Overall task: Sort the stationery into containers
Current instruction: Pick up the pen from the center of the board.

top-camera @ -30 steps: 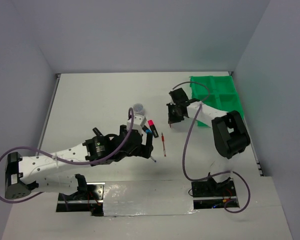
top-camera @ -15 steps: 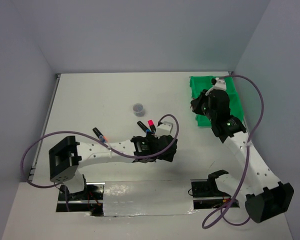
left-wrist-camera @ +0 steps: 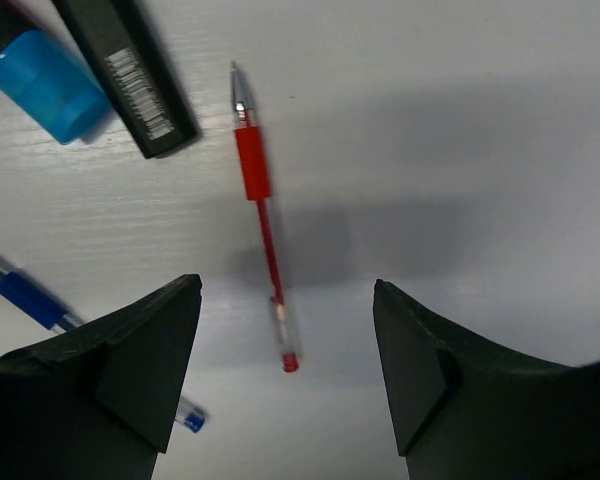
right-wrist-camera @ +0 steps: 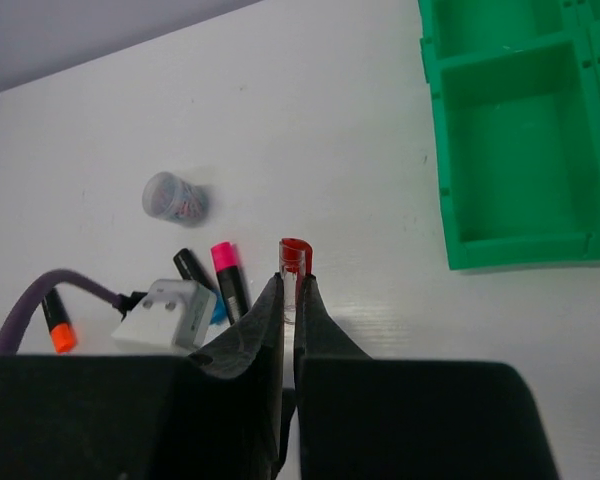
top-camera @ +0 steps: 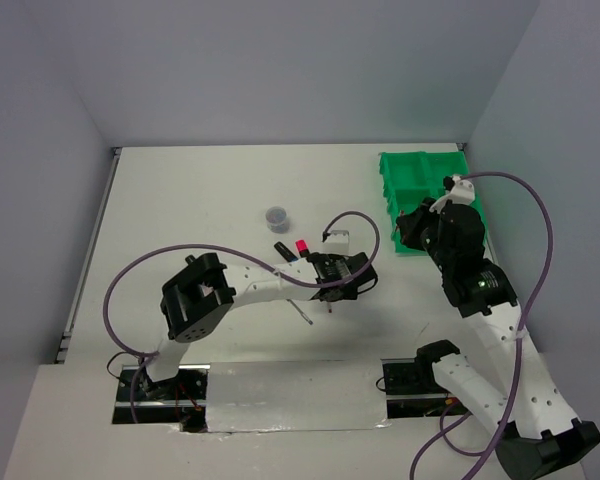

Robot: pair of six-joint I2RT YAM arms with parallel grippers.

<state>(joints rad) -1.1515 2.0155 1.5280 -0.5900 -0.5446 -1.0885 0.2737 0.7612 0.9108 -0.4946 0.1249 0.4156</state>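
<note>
My left gripper (left-wrist-camera: 287,290) is open and empty, hovering over a thin red pen (left-wrist-camera: 263,215) that lies on the table between its jaws. It sits mid-table in the top view (top-camera: 352,274). A blue-ended highlighter (left-wrist-camera: 42,72) and a blue pen (left-wrist-camera: 25,302) lie to its left. My right gripper (right-wrist-camera: 291,285) is shut on a thin clear pen with a red cap (right-wrist-camera: 294,254), held above the table left of the green tray (right-wrist-camera: 510,150). The grey pot (right-wrist-camera: 173,196), the pink-ended highlighter (right-wrist-camera: 227,276) and an orange-ended black marker (right-wrist-camera: 56,326) lie on the table. The whitish bottle is out of view.
The green tray (top-camera: 427,190) stands at the far right against the wall, its visible compartments empty. The grey pot (top-camera: 276,215) stands alone behind the highlighters (top-camera: 300,247). The left arm and its purple cable arch across the table's middle.
The left arm has reached further right, its gripper now over the red pen. The right arm has shifted pose, and its gripper has risen and moved right to the tray's near left corner.
</note>
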